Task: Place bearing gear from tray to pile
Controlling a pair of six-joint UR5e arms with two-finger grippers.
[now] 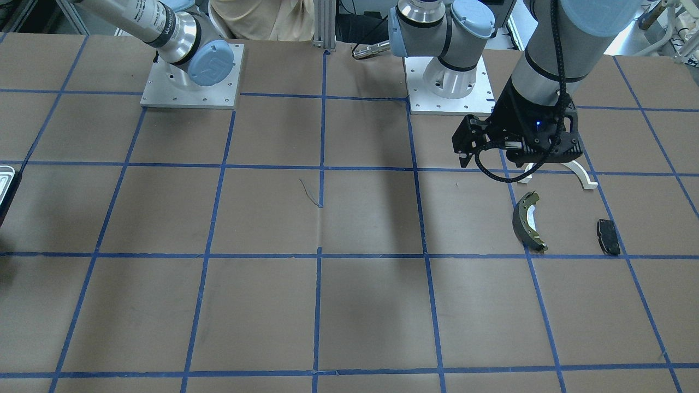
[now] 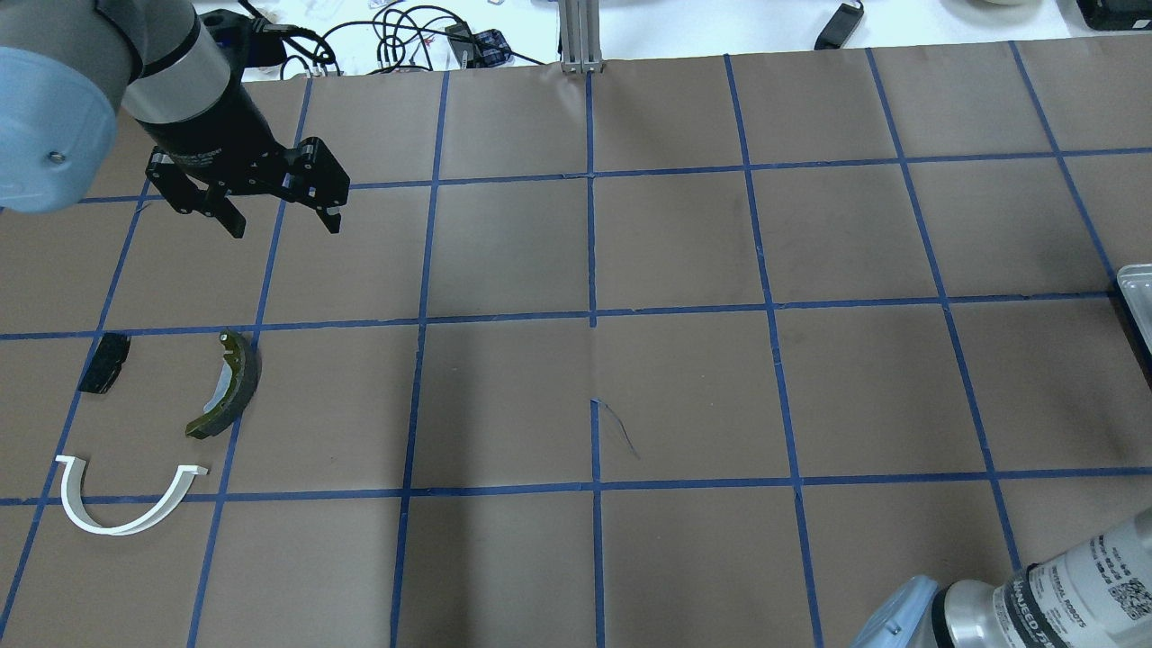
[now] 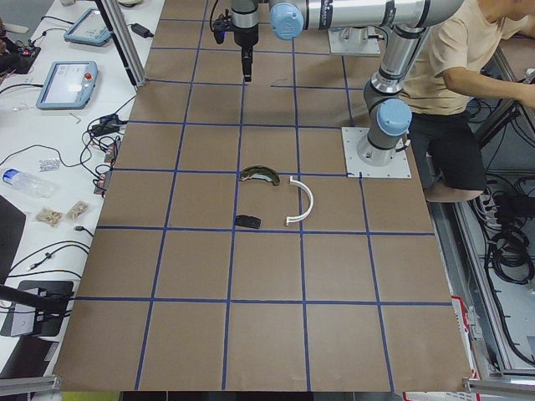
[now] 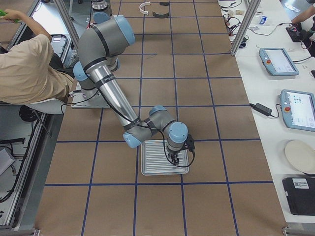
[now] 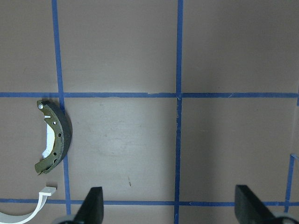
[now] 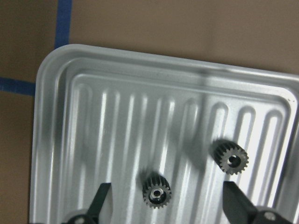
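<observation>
The silver tray (image 6: 51, 93) holds two small dark bearing gears. One gear (image 6: 156, 191) lies between the fingers of my right gripper (image 6: 167, 205), which is open just above the tray. The other gear (image 6: 231, 159) lies to its right. The tray also shows in the exterior right view (image 4: 147, 162) and at the overhead view's right edge (image 2: 1136, 286). The pile is a white arch (image 2: 121, 508), an olive brake shoe (image 2: 229, 387) and a black brake pad (image 2: 103, 363). My left gripper (image 2: 285, 225) hovers open and empty beyond the pile.
The table is brown paper with a blue tape grid. The two arm bases (image 1: 191, 76) (image 1: 448, 82) stand at the robot's edge. A seated person (image 4: 29, 69) is behind the robot. Tablets (image 4: 278, 61) and cables lie on the side bench.
</observation>
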